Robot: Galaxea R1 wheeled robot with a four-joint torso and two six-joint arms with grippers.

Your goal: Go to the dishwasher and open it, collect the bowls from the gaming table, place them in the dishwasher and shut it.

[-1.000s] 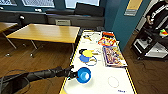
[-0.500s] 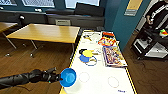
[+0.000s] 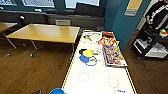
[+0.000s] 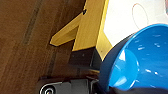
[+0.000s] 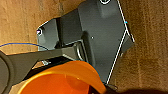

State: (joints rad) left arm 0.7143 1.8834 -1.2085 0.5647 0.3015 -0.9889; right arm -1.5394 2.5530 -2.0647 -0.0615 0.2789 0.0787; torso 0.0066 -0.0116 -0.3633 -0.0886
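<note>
The left claw's grip could not be told, though a blue bowl (image 4: 140, 60) filled its wrist view, just off the yellow table (image 4: 87, 30) edge; loosely held, it might slip to the floor. The right claw's state was likewise unclear beside an orange bowl (image 5: 62, 80), which could tip too.

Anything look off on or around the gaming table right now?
Nothing spilled or damaged. One oddity: the right wrist view shows an orange bowl, not a blue one. A blue bowl shows beside the gaming table edge in the left wrist view. Board games lie flat.
</note>
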